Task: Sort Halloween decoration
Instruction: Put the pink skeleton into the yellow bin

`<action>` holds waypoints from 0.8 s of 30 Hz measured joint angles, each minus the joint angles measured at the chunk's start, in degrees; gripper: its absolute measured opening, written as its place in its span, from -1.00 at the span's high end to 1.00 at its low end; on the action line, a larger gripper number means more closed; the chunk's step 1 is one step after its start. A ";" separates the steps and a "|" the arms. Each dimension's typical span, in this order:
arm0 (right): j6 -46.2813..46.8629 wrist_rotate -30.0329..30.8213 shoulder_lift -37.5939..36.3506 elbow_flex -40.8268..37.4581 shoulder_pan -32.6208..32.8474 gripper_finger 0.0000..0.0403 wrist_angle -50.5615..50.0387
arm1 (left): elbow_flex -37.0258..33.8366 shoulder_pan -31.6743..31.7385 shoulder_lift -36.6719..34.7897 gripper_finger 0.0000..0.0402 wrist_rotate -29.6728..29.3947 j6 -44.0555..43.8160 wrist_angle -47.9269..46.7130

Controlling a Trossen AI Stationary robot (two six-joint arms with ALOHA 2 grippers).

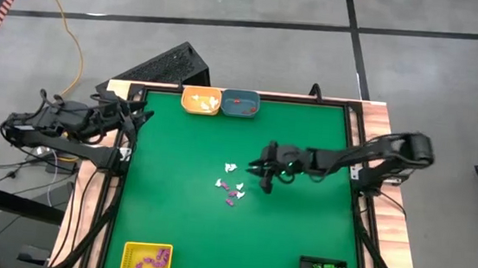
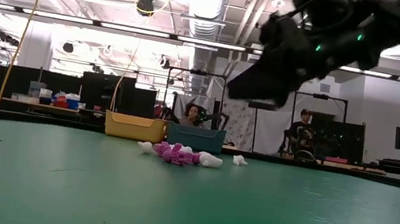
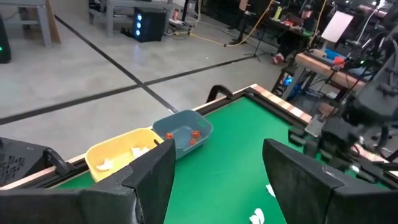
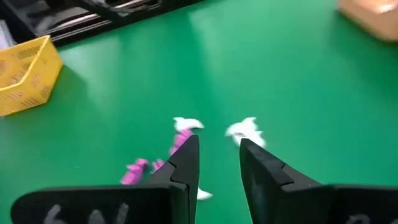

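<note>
— What's under my right gripper?
— Tiny white and purple plastic trinkets, heaped mid-way on the smooth green table. Fingers parted, nothing between them.
— Left gripper?
— Spread wide at the table's edge, facing the yellow tray and blue tray.

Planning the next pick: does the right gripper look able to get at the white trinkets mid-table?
Probably yes: the right gripper hovers open just beside the white trinkets, with nothing between them.
</note>
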 joint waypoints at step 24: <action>3.62 15.42 27.08 21.59 9.03 0.45 -4.58 | 0.00 0.00 0.01 -0.15 0.02 0.00 -2.04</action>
